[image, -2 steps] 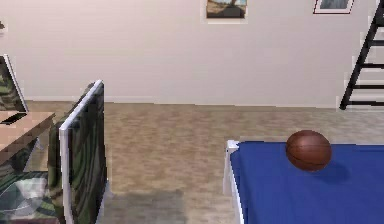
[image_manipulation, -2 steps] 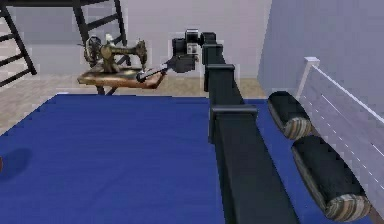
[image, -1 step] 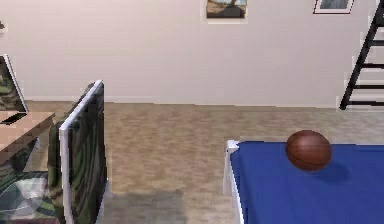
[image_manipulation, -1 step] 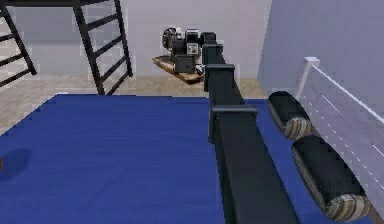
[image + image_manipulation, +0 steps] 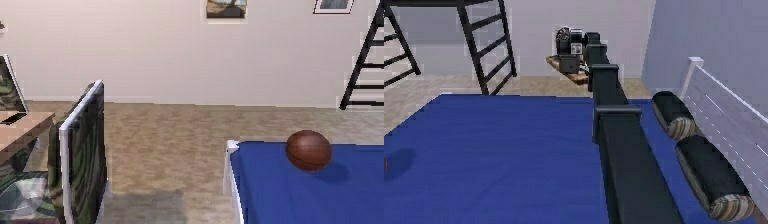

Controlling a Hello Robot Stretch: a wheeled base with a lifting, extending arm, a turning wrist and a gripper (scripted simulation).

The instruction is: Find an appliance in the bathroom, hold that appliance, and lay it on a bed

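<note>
1. The pincer (image 5: pixel 564 48) sits at the far end of the dark arm (image 5: pixel 619 150), which reaches out across the bed (image 5: pixel 484 140). From here I cannot tell how its fingers are set.
2. It has hold of a small tan thing (image 5: pixel 567 68), which hangs just under it. The thing is clear of the blue cover, with only wall and floor behind. Its shape is too small for me to say which appliance it is.
3. Below the pincer and nearer the robot, the blue cover spreads wide; the tan thing is up past its far edge, not lying on it.
4. Left of the pincer in the arm side view, a black ladder (image 5: pixel 489 45) leans up against the wall.
5. Right of the pincer and nearer, two dark pillows (image 5: pixel 674 112) lie end to end beside a white rail (image 5: pixel 724 100).
6. Well apart from the pincer, a brown ball (image 5: pixel 308 150) rests on the bed's blue cover in the forward view.
7. Farther off still, across the bare floor, a white-framed chair (image 5: pixel 80 160) stands by a desk (image 5: pixel 25 125), with two pictures (image 5: pixel 228 10) on the wall beyond.
</note>
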